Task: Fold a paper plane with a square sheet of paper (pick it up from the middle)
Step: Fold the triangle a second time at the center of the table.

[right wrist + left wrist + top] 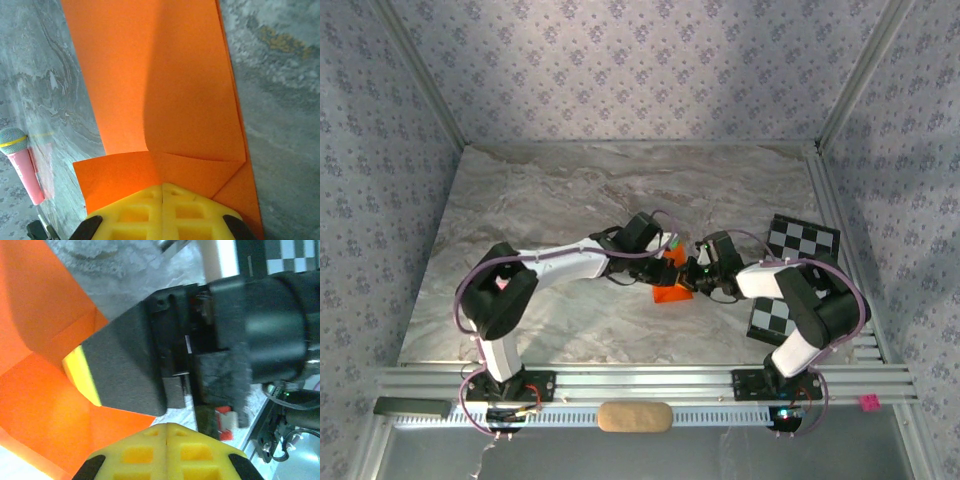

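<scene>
The square sheet of paper (pixel 672 292) is bright orange and lies creased at the table's middle, between both arms. In the right wrist view the sheet (pixel 155 75) stretches away over the marble, with two folded flaps meeting at my right gripper (pixel 162 186). That gripper is shut on the sheet's near edge, right at the crease. My left gripper (pixel 167 425) is shut, its yellow fingertips pressed together over the edge of the sheet (pixel 45 405), with no paper visible in the seam. The right gripper's grey finger (pixel 125 365) lies on the sheet just ahead of it. From above, the left gripper (pixel 665 256) and right gripper (pixel 694 273) nearly touch.
One black-and-white checkerboard lies at the right, its middle under the right arm. A small pink stick with a grey-green head (pixel 22 165) lies on the marble beside the sheet. A beige pad (pixel 634 416) sits on the front rail.
</scene>
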Action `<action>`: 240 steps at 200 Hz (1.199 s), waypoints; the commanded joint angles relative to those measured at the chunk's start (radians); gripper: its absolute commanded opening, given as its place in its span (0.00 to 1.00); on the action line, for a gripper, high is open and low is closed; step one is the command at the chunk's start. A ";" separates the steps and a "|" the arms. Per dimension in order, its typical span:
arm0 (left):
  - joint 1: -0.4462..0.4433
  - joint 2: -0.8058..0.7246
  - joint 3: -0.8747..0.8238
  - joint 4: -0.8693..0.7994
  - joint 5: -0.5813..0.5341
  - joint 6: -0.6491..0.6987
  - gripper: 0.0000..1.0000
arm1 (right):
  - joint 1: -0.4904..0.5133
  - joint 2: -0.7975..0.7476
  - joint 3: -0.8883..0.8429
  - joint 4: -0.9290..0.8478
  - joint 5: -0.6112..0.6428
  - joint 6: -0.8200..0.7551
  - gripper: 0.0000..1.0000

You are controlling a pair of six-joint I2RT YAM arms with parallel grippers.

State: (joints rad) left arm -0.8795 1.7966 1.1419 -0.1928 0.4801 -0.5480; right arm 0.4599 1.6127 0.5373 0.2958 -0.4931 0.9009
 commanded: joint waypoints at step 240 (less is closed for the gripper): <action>-0.021 0.104 -0.031 -0.094 -0.113 0.006 0.00 | -0.011 0.022 -0.030 -0.113 0.083 -0.004 0.00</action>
State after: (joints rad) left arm -0.8970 1.8889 1.1328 -0.2863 0.3737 -0.5472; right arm 0.4587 1.6115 0.5373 0.2951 -0.4870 0.9012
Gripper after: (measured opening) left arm 0.063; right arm 0.051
